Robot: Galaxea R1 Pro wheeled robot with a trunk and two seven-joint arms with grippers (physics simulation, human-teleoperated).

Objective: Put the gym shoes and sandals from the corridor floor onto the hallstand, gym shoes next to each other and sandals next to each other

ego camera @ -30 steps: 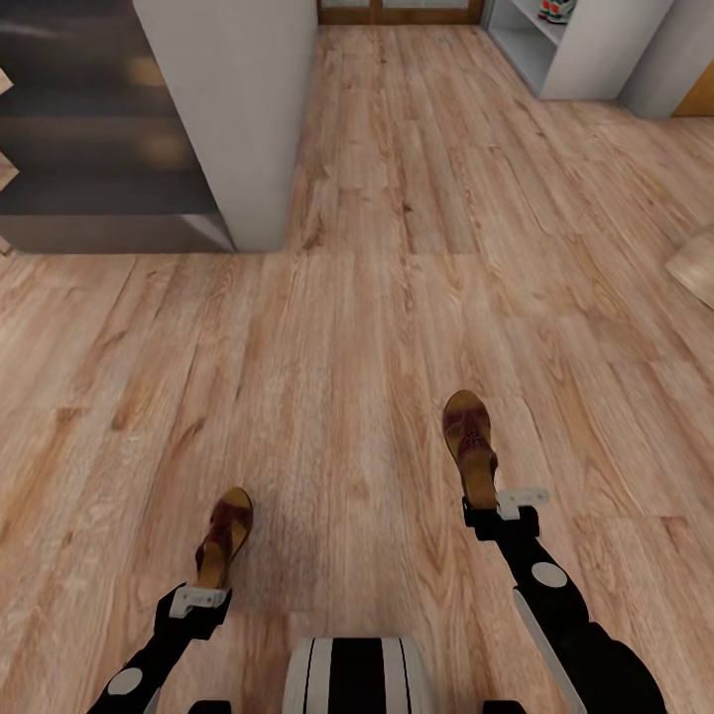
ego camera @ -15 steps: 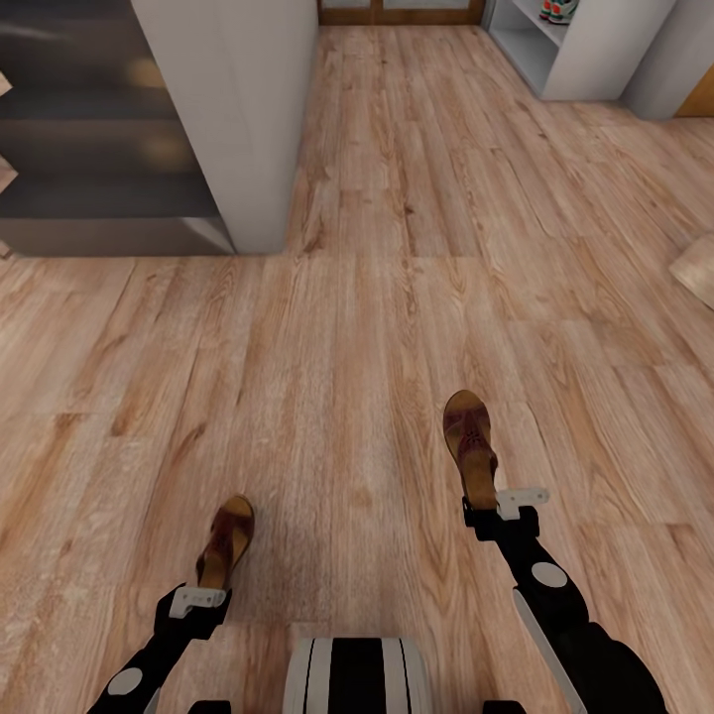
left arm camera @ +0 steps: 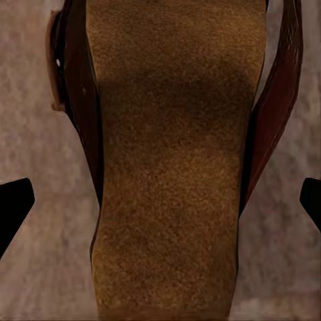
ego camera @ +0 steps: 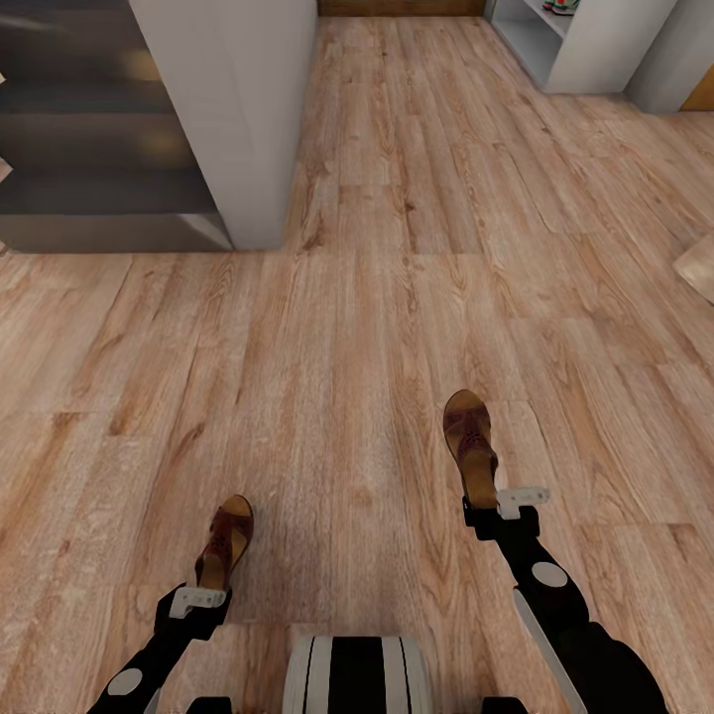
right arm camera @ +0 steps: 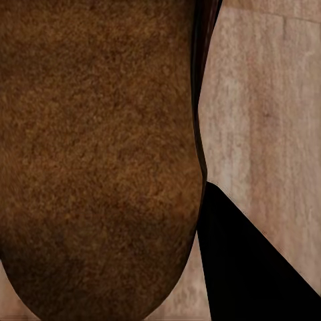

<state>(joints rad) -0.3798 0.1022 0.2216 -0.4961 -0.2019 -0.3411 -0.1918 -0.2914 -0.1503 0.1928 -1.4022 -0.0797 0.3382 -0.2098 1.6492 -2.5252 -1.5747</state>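
Both end effectors, left [ego camera: 203, 585] and right [ego camera: 488, 503], clamp sandals [ego camera: 224, 540] [ego camera: 470, 446]; gym shoes [ego camera: 561, 6] on hallstand [ego camera: 585, 55].

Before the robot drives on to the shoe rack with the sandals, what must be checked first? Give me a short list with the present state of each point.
1. Left gripper holds a sandal by the heel end: ok.
2. Right gripper holds the other sandal by the heel end: ok.
3. Firmness of both grips: cannot tell; the wrist views show insoles close up, not the contact.
4. Both sandals off the corridor floor: cannot tell from above.
5. Hallstand in sight, far ahead to the right: ok.
6. Gym shoes on its shelf: something coloured sits there, cut by the picture edge; cannot tell.
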